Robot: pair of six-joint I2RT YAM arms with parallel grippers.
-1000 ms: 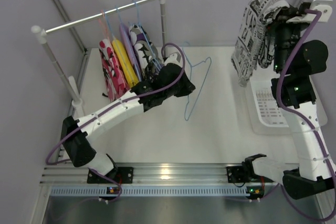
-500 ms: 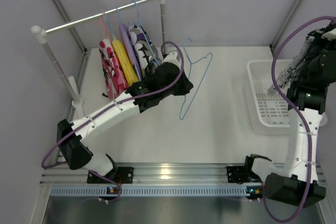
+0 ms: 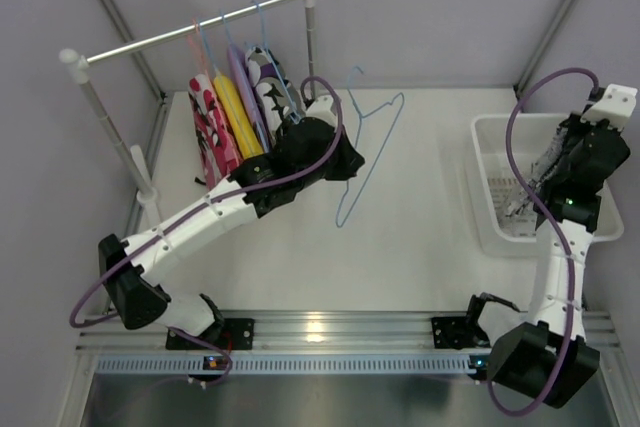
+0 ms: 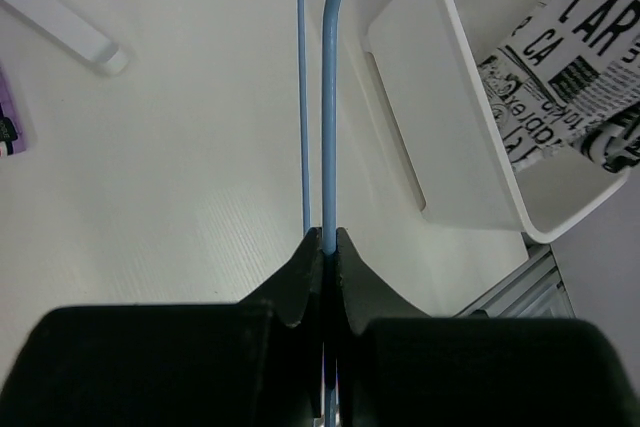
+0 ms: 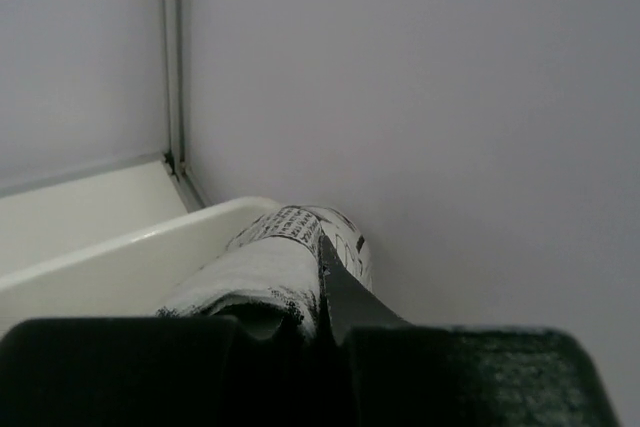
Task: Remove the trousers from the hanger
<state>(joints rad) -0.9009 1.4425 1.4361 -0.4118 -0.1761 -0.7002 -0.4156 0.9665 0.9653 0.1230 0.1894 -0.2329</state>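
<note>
The printed trousers [image 4: 565, 57] hang from my right end effector down into the white basket [image 4: 440, 117] at the right of the bench [image 3: 420, 237]. My right end effector [image 5: 312, 282] is closed tight on a rolled fold of the cloth. That grip shows plainly only in the right wrist view; from above, the arm hides most of the cloth. The left wrist view alone brings the print close enough to read: big black letter fragments, "AR" and "CA", with smaller lines I cannot make out. My left end effector [image 4: 328, 247] is clamped on the bare blue wire hanger [image 4: 329, 97], the wire running straight out between the fingers. The top view shows what neither wrist view does: the hanger held above the middle of the bench, well apart from the basket. At the back left, the red-pink pair [image 3: 212, 137], yellow pair [image 3: 238, 119], purple pair [image 3: 243, 77] and spotted pair [image 3: 270, 82] hang on hangers from the rail [image 3: 190, 32].
</note>
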